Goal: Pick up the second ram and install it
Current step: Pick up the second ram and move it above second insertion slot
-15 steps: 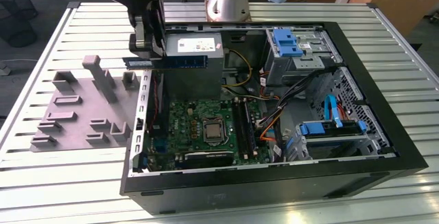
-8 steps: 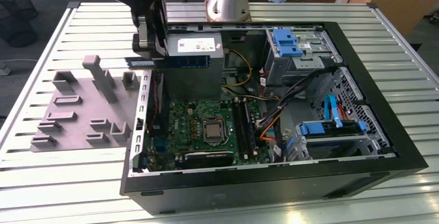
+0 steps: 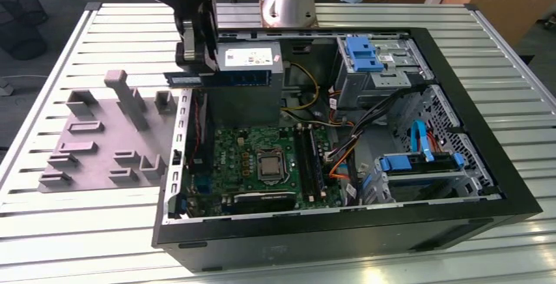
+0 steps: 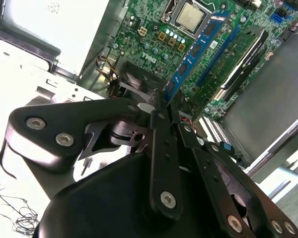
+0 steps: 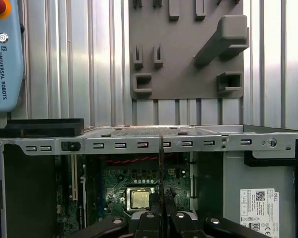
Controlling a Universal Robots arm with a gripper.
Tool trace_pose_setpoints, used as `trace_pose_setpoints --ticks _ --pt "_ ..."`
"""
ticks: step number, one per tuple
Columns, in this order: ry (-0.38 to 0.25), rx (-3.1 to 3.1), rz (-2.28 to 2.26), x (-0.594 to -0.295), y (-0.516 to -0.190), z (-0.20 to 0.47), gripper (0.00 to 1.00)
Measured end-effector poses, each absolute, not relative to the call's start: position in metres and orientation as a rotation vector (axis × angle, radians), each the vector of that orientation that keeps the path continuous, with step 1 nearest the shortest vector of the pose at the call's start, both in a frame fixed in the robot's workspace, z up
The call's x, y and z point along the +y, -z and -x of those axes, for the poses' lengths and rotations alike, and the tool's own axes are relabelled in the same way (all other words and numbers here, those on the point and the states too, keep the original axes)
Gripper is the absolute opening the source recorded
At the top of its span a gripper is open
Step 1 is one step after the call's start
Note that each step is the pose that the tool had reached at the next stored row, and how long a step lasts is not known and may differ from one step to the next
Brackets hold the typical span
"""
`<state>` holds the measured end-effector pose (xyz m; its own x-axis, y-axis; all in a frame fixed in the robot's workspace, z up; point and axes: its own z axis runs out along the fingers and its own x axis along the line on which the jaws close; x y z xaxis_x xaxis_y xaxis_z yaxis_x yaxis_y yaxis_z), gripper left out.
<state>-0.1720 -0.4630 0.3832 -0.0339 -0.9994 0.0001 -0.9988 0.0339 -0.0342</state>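
The second ram, a thin bluish board with black chips, hangs level above the left wall of the open computer case in the exterior view. My gripper is shut on it a little left of its middle. In the second wrist view the ram juts out from the gripper over the green motherboard. The first wrist view has the ram edge-on, rising from the gripper. The long black memory slots lie beside the processor socket, well below the ram.
A grey blocky fixture lies on the slatted table at the exterior view's left, beside the case. Inside the case are the power supply, bundled cables and blue drive cages. A teach pendant lies on the table.
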Motion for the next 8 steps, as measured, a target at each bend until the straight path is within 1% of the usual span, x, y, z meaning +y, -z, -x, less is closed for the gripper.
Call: trace_pose_setpoints --ticks 8 --pt "0.039 2.242 2.167 -0.4630 -0.3832 0.1658 0.14"
